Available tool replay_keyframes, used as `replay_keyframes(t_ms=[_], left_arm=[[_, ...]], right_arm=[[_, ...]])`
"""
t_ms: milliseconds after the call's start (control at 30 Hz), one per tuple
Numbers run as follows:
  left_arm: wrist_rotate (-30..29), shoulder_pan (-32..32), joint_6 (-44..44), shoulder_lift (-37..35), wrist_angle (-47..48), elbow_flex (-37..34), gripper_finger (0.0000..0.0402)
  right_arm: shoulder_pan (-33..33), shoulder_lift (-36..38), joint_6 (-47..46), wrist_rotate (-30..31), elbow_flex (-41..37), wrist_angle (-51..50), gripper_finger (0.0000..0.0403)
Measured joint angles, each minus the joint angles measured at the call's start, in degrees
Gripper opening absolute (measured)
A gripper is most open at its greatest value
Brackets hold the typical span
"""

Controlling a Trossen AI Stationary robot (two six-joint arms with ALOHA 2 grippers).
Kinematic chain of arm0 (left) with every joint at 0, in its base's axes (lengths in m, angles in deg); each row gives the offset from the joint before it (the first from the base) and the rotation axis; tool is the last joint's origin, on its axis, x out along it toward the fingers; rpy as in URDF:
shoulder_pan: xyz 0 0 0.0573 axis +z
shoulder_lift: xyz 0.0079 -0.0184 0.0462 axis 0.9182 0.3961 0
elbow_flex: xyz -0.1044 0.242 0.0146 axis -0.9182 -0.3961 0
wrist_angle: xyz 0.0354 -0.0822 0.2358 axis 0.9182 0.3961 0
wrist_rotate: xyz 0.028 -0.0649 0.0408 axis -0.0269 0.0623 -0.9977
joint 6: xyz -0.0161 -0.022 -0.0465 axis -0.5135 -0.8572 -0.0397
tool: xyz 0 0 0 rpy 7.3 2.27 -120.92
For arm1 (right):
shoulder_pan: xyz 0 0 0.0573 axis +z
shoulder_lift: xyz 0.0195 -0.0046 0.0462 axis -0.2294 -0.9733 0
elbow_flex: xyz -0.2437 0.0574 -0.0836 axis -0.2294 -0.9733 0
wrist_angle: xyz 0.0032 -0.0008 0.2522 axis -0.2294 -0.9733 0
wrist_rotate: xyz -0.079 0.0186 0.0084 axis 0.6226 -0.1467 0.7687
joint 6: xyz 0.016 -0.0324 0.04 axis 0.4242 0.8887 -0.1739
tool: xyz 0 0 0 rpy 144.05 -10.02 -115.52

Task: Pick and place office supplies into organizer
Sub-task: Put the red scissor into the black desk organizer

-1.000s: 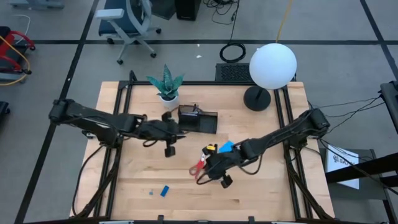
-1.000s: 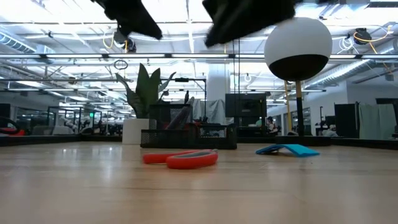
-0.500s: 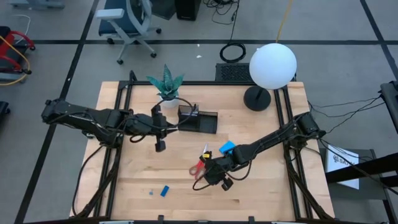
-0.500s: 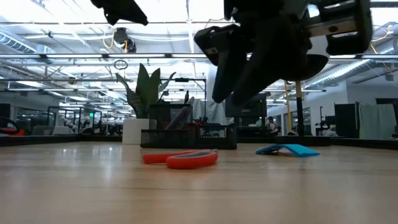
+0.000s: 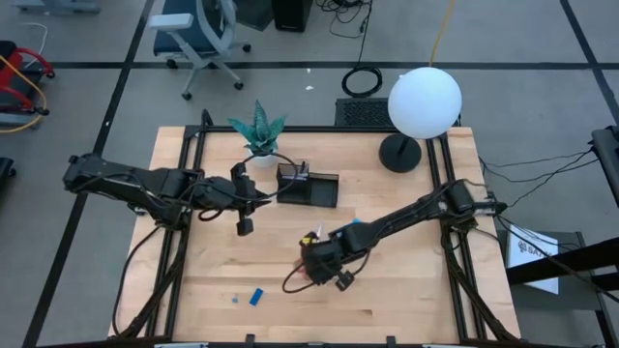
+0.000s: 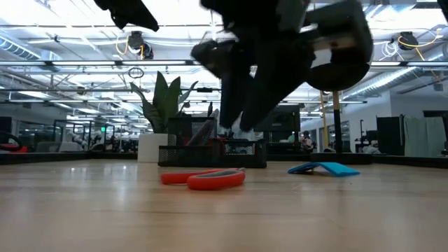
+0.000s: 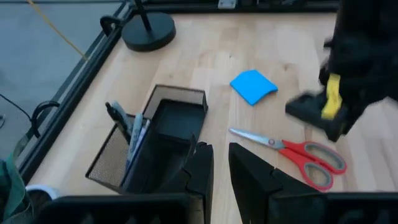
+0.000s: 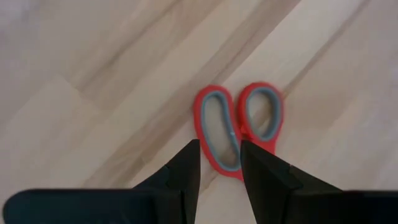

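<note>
Big wooden table point(image 5: 406, 300), with two dark arms reaching in from the sides. Tall lamp with a round white ball point(image 5: 425, 101) at the back edge, on the right side. Green potted plant point(image 5: 258, 130) at the back too, more to the left.

Left gripper point(image 7: 221, 168) up in the air, just in front of the plant and beside the black organizer point(image 7: 180, 94). Fingers almost pressed together, nothing between them.

Right gripper point(image 8: 217, 165) near the middle of the table, hanging right over the red-handled scissors point(image 8: 236, 124). Fingers a little apart, not touching the handles, gripping nothing.

Organizer sitting on the table just beside the plant. Pens point(image 7: 127, 124) standing in its taller back part.

Scissors lying flat on the wood, out in front of the organizer. Blue square notepad point(image 7: 253, 86) lying near them, on the lamp side, one edge lifted a bit.

Tiny blue block point(image 5: 257, 297) near the front edge, with a smaller blue bit just to its left.
</note>
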Motion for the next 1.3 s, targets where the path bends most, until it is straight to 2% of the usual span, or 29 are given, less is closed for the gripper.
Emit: replay_keyframes(t_ms=[233, 700, 833, 1000, 1167, 1300], left_arm=[[0.0, -0.8, 0.0, -1.8, 0.3, -0.2, 0.006], [-0.2, -1.5, 1.1, -2.8, 0.3, -0.8, 0.006], [-0.2, -1.5, 1.1, -2.8, 0.3, -0.8, 0.006], [-0.2, -1.5, 1.1, -2.8, 0.3, -0.8, 0.006], [-0.2, -1.5, 1.1, -2.8, 0.3, -0.8, 0.006], [-0.2, -1.5, 1.1, -2.8, 0.3, -0.8, 0.006]], right_arm=[[-0.1, -8.5, 2.5, 0.1, 10.4, -10.5, 0.0105], [-0.1, -12.9, 4.1, -0.1, 11.5, -11.1, 0.0103], [-0.4, -12.8, 5.2, -0.2, 11.4, -11.1, 0.0079], [-0.8, -12.8, 7.3, -1.0, 11.4, -11.5, 0.0017], [-1.3, -12.9, 9.5, -4.6, 11.3, -11.2, 0.0017], [-1.2, -12.9, 9.8, -4.0, 11.3, -11.1, 0.0009]])
